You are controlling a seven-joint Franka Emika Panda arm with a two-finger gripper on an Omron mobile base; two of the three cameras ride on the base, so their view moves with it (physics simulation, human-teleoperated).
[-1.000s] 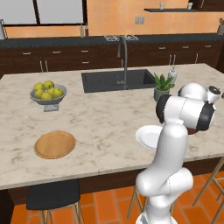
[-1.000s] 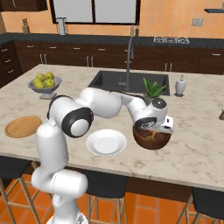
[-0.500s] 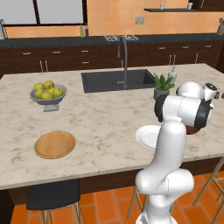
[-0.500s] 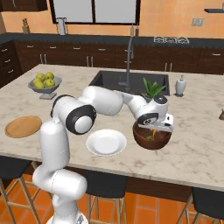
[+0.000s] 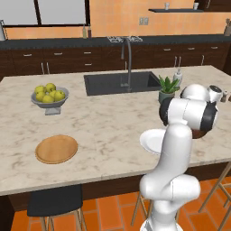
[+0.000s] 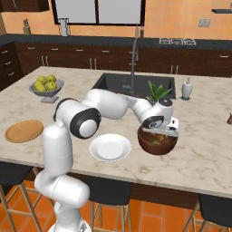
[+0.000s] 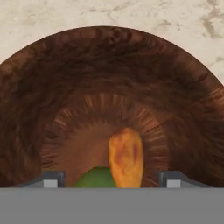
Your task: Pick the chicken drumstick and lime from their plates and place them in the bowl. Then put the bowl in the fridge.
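Observation:
The dark reddish-brown bowl (image 7: pixel 109 87) (image 6: pixel 156 147) stands on the marble island to the right of the white plate (image 6: pixel 109 147). On its bottom lie the orange-brown chicken drumstick (image 7: pixel 126 157) and, just left of it, the green lime (image 7: pixel 97 178). My gripper (image 7: pixel 111 181) (image 6: pixel 162 130) hangs straight over the bowl, open, its tips wide apart with nothing between them. The white plate (image 5: pixel 151 140) and the tan wooden plate (image 6: pixel 23 131) (image 5: pixel 56 149) are both bare. The fridge is out of view.
A grey footed bowl of yellow-green fruit (image 5: pixel 49 95) (image 6: pixel 46 85) stands at the island's far left. A potted plant (image 6: pixel 156 93), a soap dispenser (image 6: pixel 186 88) and the sink with its tall faucet (image 5: pixel 122 82) lie behind the bowl. Stools stand along the near edge.
The jaws have gone from shut to open above the bowl. The arm itself has hardly moved.

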